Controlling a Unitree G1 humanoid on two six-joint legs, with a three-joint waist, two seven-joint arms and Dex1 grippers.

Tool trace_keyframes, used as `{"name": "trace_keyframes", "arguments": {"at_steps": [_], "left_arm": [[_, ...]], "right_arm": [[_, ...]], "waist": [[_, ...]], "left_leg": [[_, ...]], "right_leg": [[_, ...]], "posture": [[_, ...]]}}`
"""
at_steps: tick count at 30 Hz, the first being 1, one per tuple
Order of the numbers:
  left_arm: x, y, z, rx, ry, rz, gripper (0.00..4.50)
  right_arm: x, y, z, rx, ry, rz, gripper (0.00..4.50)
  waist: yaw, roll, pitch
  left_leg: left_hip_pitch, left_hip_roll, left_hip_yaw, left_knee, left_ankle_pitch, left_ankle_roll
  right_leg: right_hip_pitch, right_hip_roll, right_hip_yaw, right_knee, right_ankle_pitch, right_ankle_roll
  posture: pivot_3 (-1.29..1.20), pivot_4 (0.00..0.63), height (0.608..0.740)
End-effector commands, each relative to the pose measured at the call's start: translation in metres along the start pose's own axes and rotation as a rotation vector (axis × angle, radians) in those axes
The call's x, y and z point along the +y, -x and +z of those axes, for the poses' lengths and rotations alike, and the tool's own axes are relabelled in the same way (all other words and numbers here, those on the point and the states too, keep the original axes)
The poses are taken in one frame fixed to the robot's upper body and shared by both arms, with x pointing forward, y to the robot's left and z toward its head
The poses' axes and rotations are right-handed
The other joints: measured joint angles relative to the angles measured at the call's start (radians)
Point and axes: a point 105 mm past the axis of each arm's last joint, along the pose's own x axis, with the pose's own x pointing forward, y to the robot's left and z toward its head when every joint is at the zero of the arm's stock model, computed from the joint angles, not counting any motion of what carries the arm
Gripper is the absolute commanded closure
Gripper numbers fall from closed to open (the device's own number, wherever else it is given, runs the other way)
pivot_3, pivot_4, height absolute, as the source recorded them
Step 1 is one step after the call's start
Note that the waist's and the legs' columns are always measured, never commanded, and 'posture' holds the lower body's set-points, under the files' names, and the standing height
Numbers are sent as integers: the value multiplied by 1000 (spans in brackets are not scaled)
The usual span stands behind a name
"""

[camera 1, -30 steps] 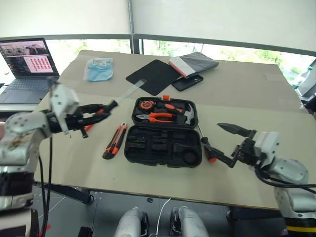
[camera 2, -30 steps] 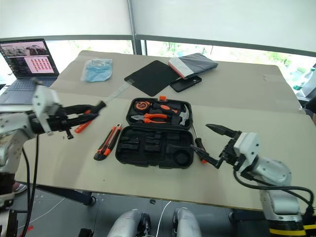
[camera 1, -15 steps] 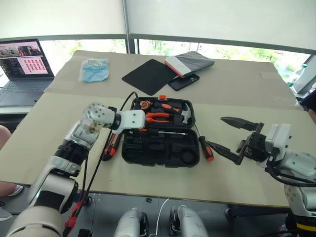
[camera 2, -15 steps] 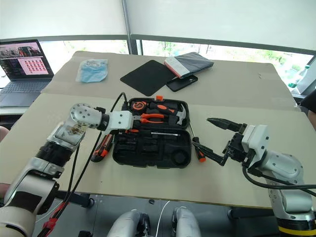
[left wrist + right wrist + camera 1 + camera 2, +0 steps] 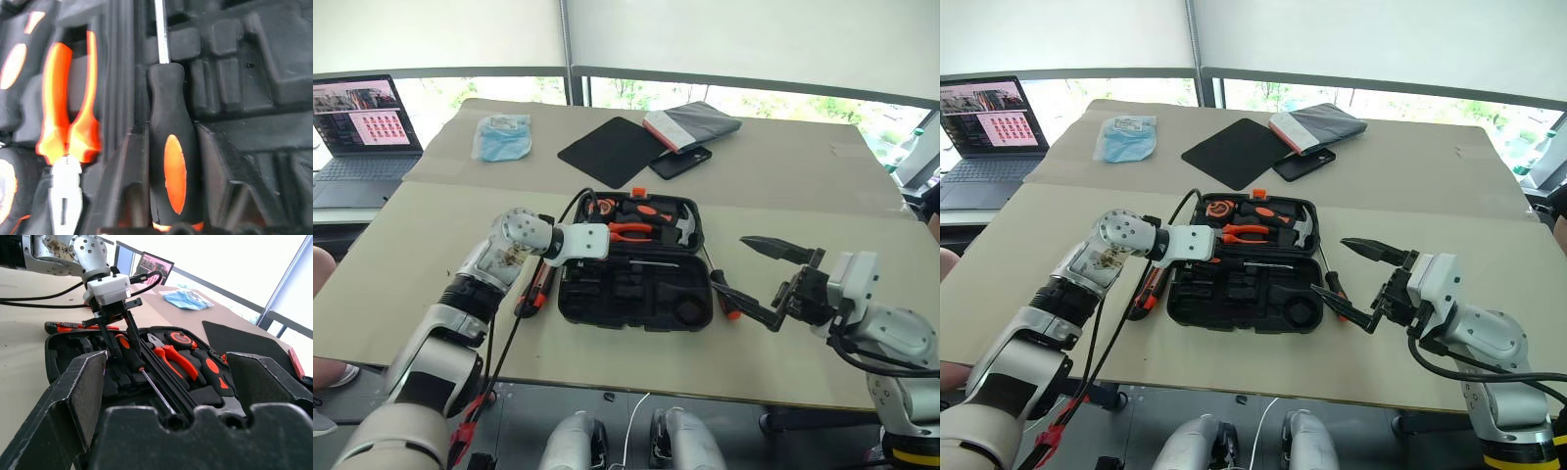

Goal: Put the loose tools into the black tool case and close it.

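The black tool case [image 5: 651,305] lies open in the middle of the table. A black-and-orange screwdriver [image 5: 171,161] rests in its front half along the hinge, steel shaft [image 5: 656,262] pointing right. My left gripper [image 5: 597,258] reaches down over the handle, its fingers [image 5: 105,340] standing apart on either side of it, open. The utility knife [image 5: 536,284] lies on the table left of the case, partly under my left arm. A second screwdriver [image 5: 722,294] lies just right of the case. My right gripper [image 5: 739,271] hovers wide open beside it, holding nothing.
The lid half holds orange-handled pliers [image 5: 628,231] and a hammer [image 5: 683,227]. Behind the case lie a black mat [image 5: 612,149], a phone [image 5: 680,162] and a blue packet [image 5: 502,137]. A laptop [image 5: 352,117] stands far left.
My left arm swung right and down from the table's left side to over the case, carrying the screwdriver, which now lies in the case. Its fingers have spread. The right arm stayed put.
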Motion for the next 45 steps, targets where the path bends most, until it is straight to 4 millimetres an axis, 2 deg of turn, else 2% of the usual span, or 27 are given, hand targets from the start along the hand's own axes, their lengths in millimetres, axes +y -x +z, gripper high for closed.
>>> {"name": "trace_keyframes", "arguments": {"at_steps": [1,5,10,11,12,14,15,20,26,29,32,35,38,40,41,44,45], "left_arm": [[31,7,34,-193,17,209,1198],[37,13,42,-322,140,249,1198],[23,9,31,-327,230,211,2670],[20,6,28,-324,252,212,2868],[15,0,24,-317,276,209,3369],[4,-11,16,-290,332,177,3692],[-3,-16,11,-258,312,160,4004],[-19,-37,-11,-130,357,133,4004],[-25,-46,-9,-155,414,118,4004],[-18,-39,-3,-224,410,173,4004],[1,-9,19,-465,429,287,4004],[2,26,31,-605,392,299,3265],[-9,60,34,-668,311,283,2191],[-30,78,21,-620,292,220,1375],[-36,83,14,-589,308,204,1159],[-54,96,-7,-504,342,198,41],[-61,99,-14,-474,348,188,41]], "right_arm": [[4,-2,5,-15,-5,4,0],[10,-1,0,-4,-32,2,0],[11,2,-5,5,-47,-30,0],[11,2,-6,8,-48,-36,0],[11,3,-7,10,-48,-42,0],[13,3,-9,15,-51,-48,0],[13,4,-10,16,-51,-50,0],[12,5,-11,23,-49,-62,0],[14,8,-14,36,-63,-73,0],[14,11,-16,44,-75,-98,0],[8,25,-21,83,-127,-182,0],[7,44,-26,142,-162,-243,0],[12,67,-37,233,-194,-298,0],[22,86,-50,319,-234,-341,0],[26,93,-54,350,-251,-356,0],[37,102,-64,400,-304,-372,0],[39,102,-65,414,-307,-367,0]], "waist": [[3,0,0],[1,0,0],[-3,0,0],[-3,0,0],[-2,0,0],[0,0,0],[0,0,0],[2,1,0],[6,2,-2],[6,4,-3],[4,4,-3],[1,4,-3],[0,4,-3],[-3,5,-4],[-4,8,-5],[-3,9,-6],[-3,9,-5]], "left_leg": [[0,0,0,0,0,0],[-1,0,0,2,-1,2],[0,0,1,2,-1,1],[0,0,1,2,-1,1],[1,0,1,2,-1,1],[1,0,0,2,-1,1],[1,0,0,2,-1,1],[1,0,0,2,-1,2],[10,0,-1,2,-8,13],[10,-1,-1,2,-9,13],[10,-1,-1,2,-6,8],[7,-1,-1,2,-5,7],[6,-1,-1,2,-4,6],[8,-1,-1,1,-5,5],[10,-1,-1,0,-6,3],[12,-1,-1,-2,-12,-2],[12,-1,-1,-2,-13,-1]], "right_leg": [[0,0,0,0,0,0],[0,-1,0,0,0,1],[0,0,1,1,0,1],[1,0,1,1,0,1],[1,0,1,1,0,2],[1,0,0,1,0,2],[2,0,0,1,0,1],[3,-1,0,0,0,2],[14,-6,-1,-3,0,3],[15,-10,-1,-3,0,4],[14,-11,-1,-3,0,4],[11,-11,-2,-2,0,3],[10,-11,-2,-3,1,3],[12,-11,-1,-3,0,4],[13,-11,-1,-3,-1,5],[14,-10,0,-3,-3,6],[14,-11,0,-3,-3,6]], "posture": [[0,150,740],[0,150,740],[0,150,740],[0,150,740],[0,150,740],[0,150,740],[0,150,740],[0,150,740],[0,150,740],[0,150,740],[0,150,740],[0,150,740],[0,150,740],[0,150,740],[0,150,740],[0,150,740],[0,150,740]]}}
